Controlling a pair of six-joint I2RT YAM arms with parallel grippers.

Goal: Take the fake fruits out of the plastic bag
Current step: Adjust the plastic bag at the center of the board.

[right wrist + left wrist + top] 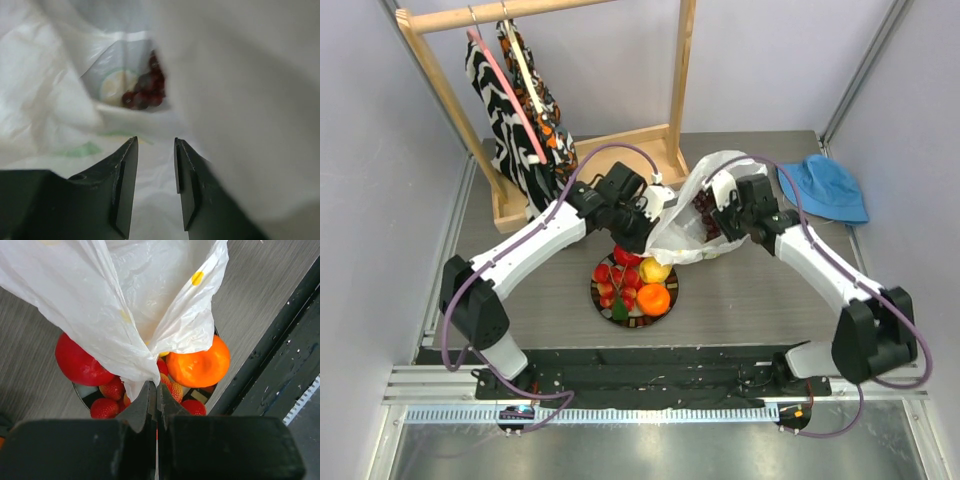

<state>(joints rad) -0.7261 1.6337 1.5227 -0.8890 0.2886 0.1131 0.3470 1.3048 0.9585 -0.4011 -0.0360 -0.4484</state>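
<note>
The plastic bag [692,238] lies crumpled behind a small plate [592,289]. On the plate sit a red apple [626,255], a lemon [654,269], an orange [653,298] and red berries [615,281]. My left gripper [642,228] is shut on a corner of the bag [125,300] and holds it over the apple [80,362] and orange [197,365]. My right gripper [717,218] reaches into the bag's mouth. Its jaws [155,141] stand a little apart with only bag film [240,100] behind them. A dark grape bunch [145,95] lies deeper in the bag, beyond the fingertips.
A blue hat [825,188] lies at the back right. A wooden clothes rack [620,148] with patterned garments [520,110] stands at the back left. The black rail of the table's near edge [280,365] runs just beside the plate [85,391].
</note>
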